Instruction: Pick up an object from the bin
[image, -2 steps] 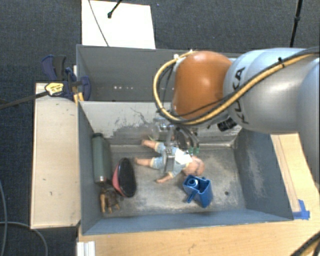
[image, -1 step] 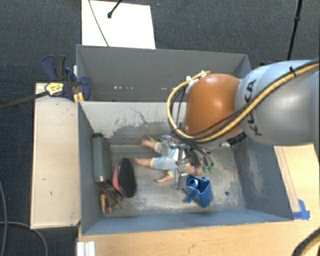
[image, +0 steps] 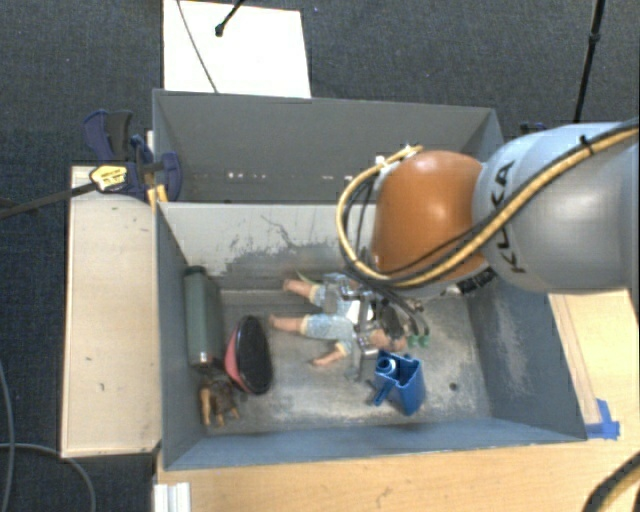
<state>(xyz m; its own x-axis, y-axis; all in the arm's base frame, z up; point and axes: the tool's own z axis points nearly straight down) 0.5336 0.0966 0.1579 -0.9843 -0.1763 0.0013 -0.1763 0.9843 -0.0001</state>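
The bin is grey. The doll is pale-skinned in light blue. Right of the doll, a bright blue cup; left, a black-and-pink brush, dark green tube, brown toy.

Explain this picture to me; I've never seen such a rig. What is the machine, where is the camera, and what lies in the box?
The big grey shape on the right is a robot arm; the orange dome is a cover on its wrist. Under it sits its gripper, the tool it picks things up with. The single camera looks down on the grey metal bin from above and a little to one side. On the bin floor lie a small doll in pale blue clothes in the middle, a blue plastic cup-like piece just right of it, a dark green cylinder along the left wall, a black and pink oval object beside that, and a small brown figure in the near left corner. The gripper is down at the doll; whether it holds it I cannot tell.
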